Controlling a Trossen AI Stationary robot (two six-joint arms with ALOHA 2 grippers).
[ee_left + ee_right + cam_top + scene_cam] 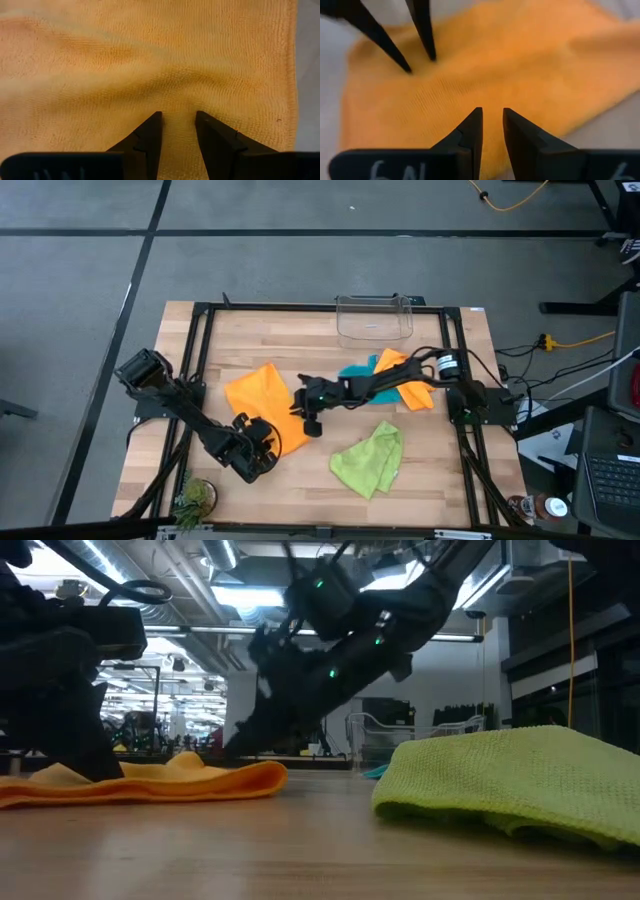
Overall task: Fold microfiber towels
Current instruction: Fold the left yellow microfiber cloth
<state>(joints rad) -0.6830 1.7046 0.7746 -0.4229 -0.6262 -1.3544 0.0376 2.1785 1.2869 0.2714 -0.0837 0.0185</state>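
Working one orange towel with both arms: it lies spread at about 9 o'clock from worktop centre. Left gripper sits at the towel's 6 o'clock edge; in the left wrist view its jaws stand partly apart, tips pressed down on the orange pile with a strip of cloth showing in the gap, and whether they pinch a fold of it I cannot tell. Right gripper reaches across from the 3 o'clock side to the towel's 3 o'clock edge; in the right wrist view its jaws stand a narrow slit apart, tips over or on the orange cloth, grip not confirmable. That same view shows the left arm's two fingers planted on the far side of the towel. Low view: the orange towel lies flat on the worktop with one slight hump, the left arm standing on it and the right arm slanting down behind it. Other cloths: lime green towel crumpled at 5 o'clock, apart from both grippers; second orange towel and teal-blue towel bunched together at 2 o'clock, partly under the right arm. Clear plastic bin at 12 o'clock, at the back edge. Small potted plant at the 7 o'clock corner.
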